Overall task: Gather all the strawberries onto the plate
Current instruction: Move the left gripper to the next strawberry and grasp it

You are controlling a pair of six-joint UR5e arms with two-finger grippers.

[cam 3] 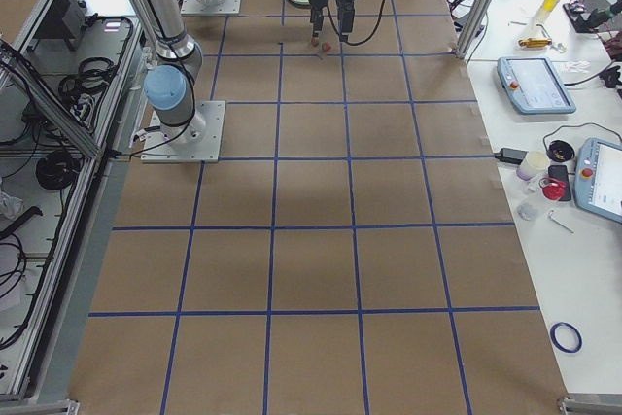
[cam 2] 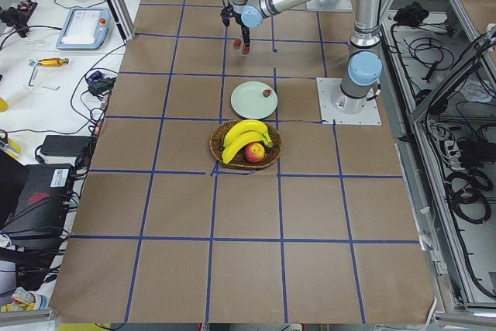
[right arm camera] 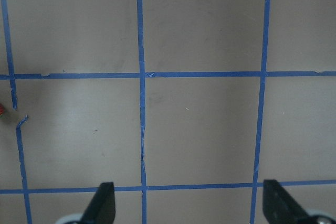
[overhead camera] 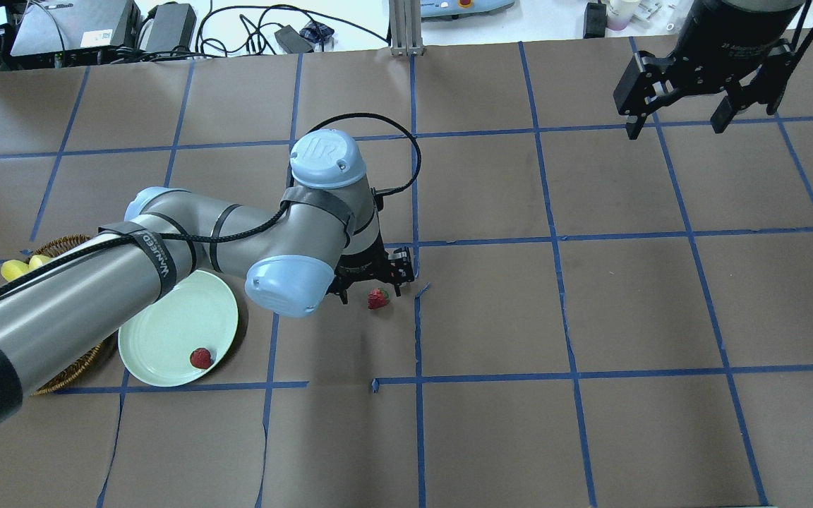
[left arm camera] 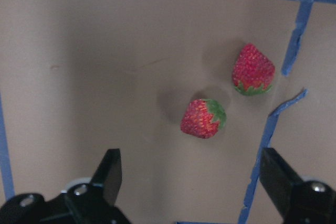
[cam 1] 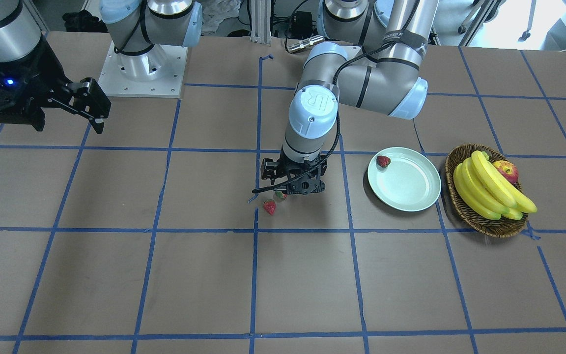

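My left gripper [cam 1: 290, 191] is open and hovers low over two strawberries on the table. In the left wrist view, one strawberry [left arm camera: 203, 119] lies ahead of the open fingers, about midway between them. The other [left arm camera: 253, 70] lies farther off, next to the blue tape. From the front, one strawberry [cam 1: 269, 207] shows clearly and the other [cam 1: 280, 195] is half hidden under the gripper. A third strawberry [cam 1: 383, 161] lies in the pale green plate [cam 1: 410, 189], also seen from overhead [overhead camera: 200, 358]. My right gripper [overhead camera: 678, 121] is open and empty, held high and far from them.
A wicker basket [cam 1: 460, 204] with bananas [cam 1: 489, 189] and an apple [cam 1: 506, 171] stands right beside the plate, on its side away from the left gripper. Blue tape lines grid the brown table. The left arm's elbow [overhead camera: 286, 282] hangs beside the plate's edge.
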